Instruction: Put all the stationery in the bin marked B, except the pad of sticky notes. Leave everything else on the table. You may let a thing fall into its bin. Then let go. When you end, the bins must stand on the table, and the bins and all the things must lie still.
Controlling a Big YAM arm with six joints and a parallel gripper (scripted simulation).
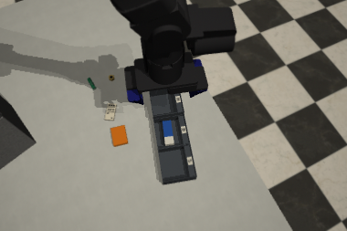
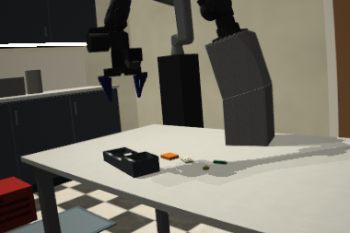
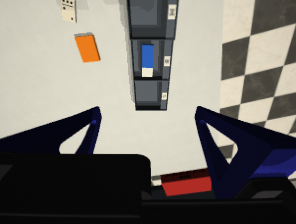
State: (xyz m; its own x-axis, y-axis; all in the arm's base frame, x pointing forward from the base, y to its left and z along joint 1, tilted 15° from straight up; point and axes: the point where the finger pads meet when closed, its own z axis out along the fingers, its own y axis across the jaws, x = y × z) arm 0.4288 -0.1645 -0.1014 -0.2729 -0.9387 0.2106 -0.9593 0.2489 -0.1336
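Note:
A dark bin row (image 1: 176, 180) (image 2: 134, 168) (image 3: 148, 94) with three compartments lies near the table's right edge; its small white labels are too small to read. A blue-and-white eraser (image 1: 168, 132) (image 3: 147, 60) lies in the middle compartment. An orange sticky-note pad (image 1: 119, 135) (image 2: 169, 156) (image 3: 87, 47), a white domino (image 1: 110, 112) (image 2: 186, 158) (image 3: 69, 10), a small green piece (image 1: 91, 83) (image 2: 219, 161) and a brass nut (image 1: 110, 78) (image 2: 205, 167) lie on the table left of the bins. My gripper (image 1: 165, 95) (image 2: 123, 88) (image 3: 148, 111) is open and empty, high above the near end of the bin row.
A tall grey block (image 2: 246, 94) stands at the back of the table; a dark block (image 1: 11, 134) shows at the left in the top view. The table edge runs just right of the bins. A red box (image 2: 14, 200) stands on the floor.

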